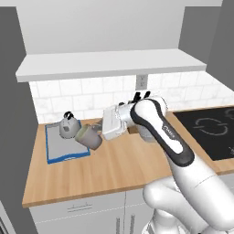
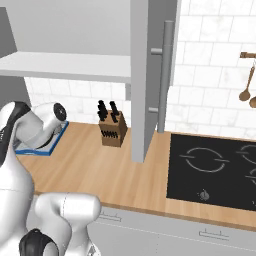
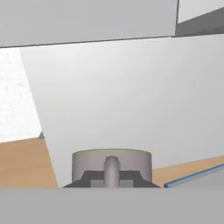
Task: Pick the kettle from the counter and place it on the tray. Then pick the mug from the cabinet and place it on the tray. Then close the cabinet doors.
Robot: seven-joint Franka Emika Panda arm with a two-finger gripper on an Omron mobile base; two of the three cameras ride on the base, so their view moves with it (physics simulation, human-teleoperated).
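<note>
Mug (image 1: 89,136) is lying tipped on its side in the gripper (image 1: 101,134), with its open mouth pointing left and up toward the kettle and its long way running from the hand toward the tray. It is hanging just over the tray's right edge, next to the kettle (image 1: 68,125), which is sitting upright on the tray. The gripper's fingers are squeezing together on the mug. In the hand view the mug (image 3: 111,167) is showing its handle in the middle, but its lower part is getting cut off. The fingertips are hard to make out in the left base view because the mug and the white hand are covering them. The arm is rising from the lower right there, bending at the elbow and reaching left over the counter (image 1: 119,169), with the hand lying almost flat.
</note>
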